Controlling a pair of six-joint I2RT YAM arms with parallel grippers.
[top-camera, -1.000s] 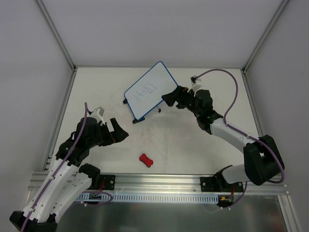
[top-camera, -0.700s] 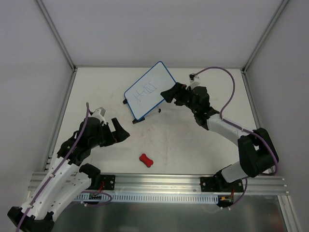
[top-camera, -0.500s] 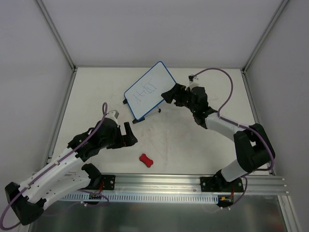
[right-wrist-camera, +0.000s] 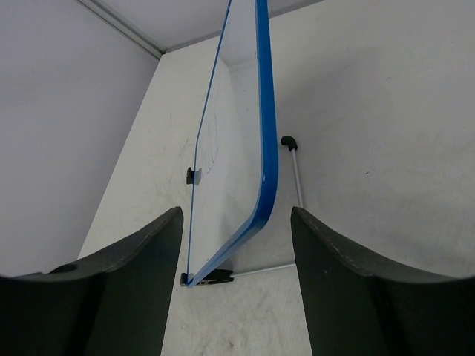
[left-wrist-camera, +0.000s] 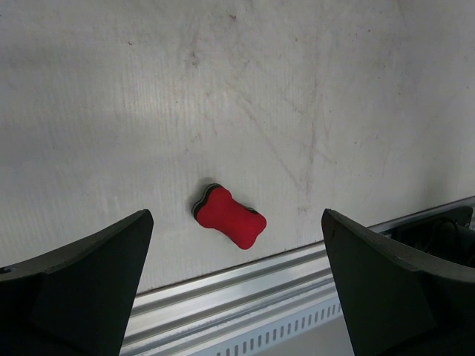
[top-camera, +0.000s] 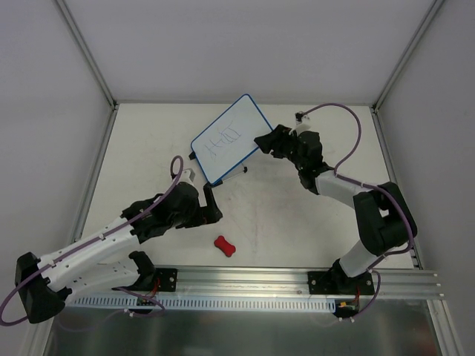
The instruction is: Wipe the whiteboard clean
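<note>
Top external view: the white table (top-camera: pixel 312 222) fills the floor of the cell, with an aluminium rail (top-camera: pixel 245 278) along its near edge. The left arm (top-camera: pixel 96 248) stretches low from the near left corner toward the middle, while the right arm (top-camera: pixel 349 189) bends up from the near right and reaches to the far centre. The whiteboard (top-camera: pixel 226 141) stands at the far middle of the table, slightly left of centre, propped at a tilt, with faint blue scribbles (top-camera: pixel 225 139) on its face. The right gripper (top-camera: pixel 263 141) is at the board's right edge; its wrist view shows the jaws spread wide with the blue-framed edge between them and a clear gap on each side, touching neither finger. The left gripper (top-camera: pixel 210 202) hangs released over bare table, its wrist view framing the red bone-shaped eraser (top-camera: pixel 224 245) between the parted fingers, lying flat near the rail and well apart from the board. A thin metal stand rod (right-wrist-camera: pixel 295 174) with a small black foot (right-wrist-camera: pixel 289 142) props the board from behind.
</note>
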